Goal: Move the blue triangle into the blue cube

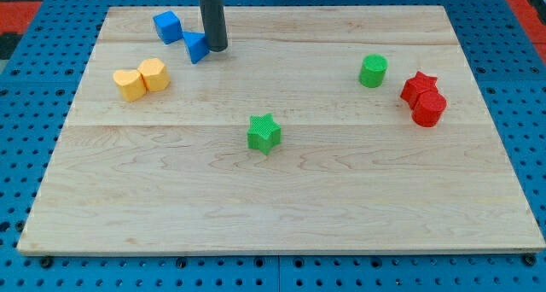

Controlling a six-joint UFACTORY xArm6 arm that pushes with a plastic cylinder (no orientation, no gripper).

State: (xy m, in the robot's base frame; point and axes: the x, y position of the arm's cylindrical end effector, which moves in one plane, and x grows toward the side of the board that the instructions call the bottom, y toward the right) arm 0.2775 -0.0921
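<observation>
The blue triangle (pixel 196 47) lies near the view's top left on the wooden board (pixel 281 198). The blue cube (pixel 167 26) sits just up and left of it, with no gap between them. My tip (pixel 217 48) is right against the triangle's right side, on the side away from the cube. The dark rod rises straight up out of the view's top.
Two yellow blocks (pixel 142 78) sit touching below the blue pair at the left. A green star (pixel 264 133) lies near the middle. A green cylinder (pixel 372 71) is at the right, with a red star (pixel 418 87) and a red block (pixel 429 109) touching farther right.
</observation>
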